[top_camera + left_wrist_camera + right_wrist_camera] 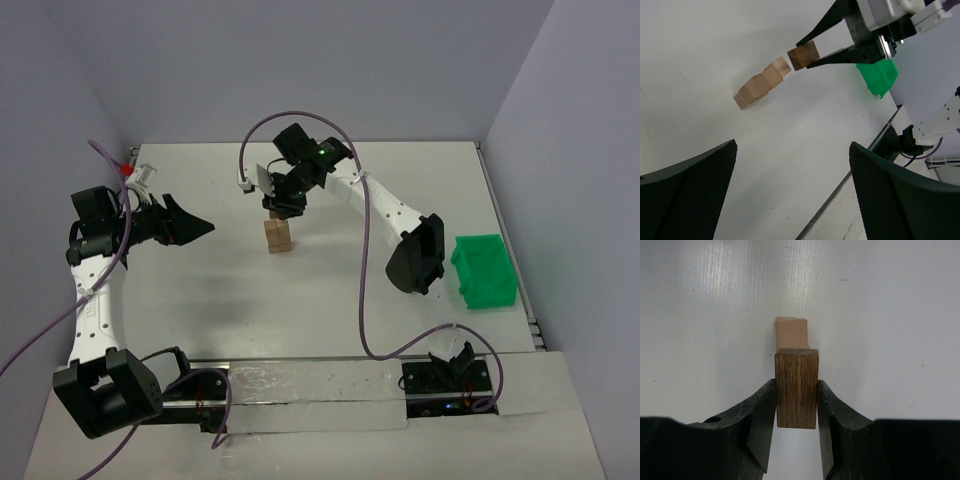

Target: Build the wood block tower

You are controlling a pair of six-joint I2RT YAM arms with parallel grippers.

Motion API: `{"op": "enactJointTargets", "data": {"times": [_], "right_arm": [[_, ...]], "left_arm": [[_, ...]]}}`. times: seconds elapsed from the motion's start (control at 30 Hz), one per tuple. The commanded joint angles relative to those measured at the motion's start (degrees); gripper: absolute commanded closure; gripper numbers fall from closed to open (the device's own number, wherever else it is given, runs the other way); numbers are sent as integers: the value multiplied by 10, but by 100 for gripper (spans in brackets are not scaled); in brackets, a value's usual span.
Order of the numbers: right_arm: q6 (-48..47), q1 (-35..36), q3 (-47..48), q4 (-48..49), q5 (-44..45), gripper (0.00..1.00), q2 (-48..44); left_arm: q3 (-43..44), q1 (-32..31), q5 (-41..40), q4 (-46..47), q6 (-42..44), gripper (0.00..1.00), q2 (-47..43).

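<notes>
Dark block held over the wood block tower
My right jaws clench it just above the tower's top, out on the surface; my left jaws hang spread wide, well apart from both.

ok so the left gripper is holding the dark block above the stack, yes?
Wrong arm. The right gripper is holding the dark wood block above the stack of light blocks; the right wrist view shows the block clamped between its fingers. The left gripper is open and empty.
</notes>
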Motion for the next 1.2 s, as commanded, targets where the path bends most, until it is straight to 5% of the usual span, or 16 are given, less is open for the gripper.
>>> {"op": "enactJointTargets", "data": {"times": [0.0,1.17], "right_arm": [[-9,11,26,25,9,100,9],[-28,30,18,48,42,100,44]], "left_arm": [[7,8,30,22,8,1,-9],[4,10,35,25,6,1,-6]]}}
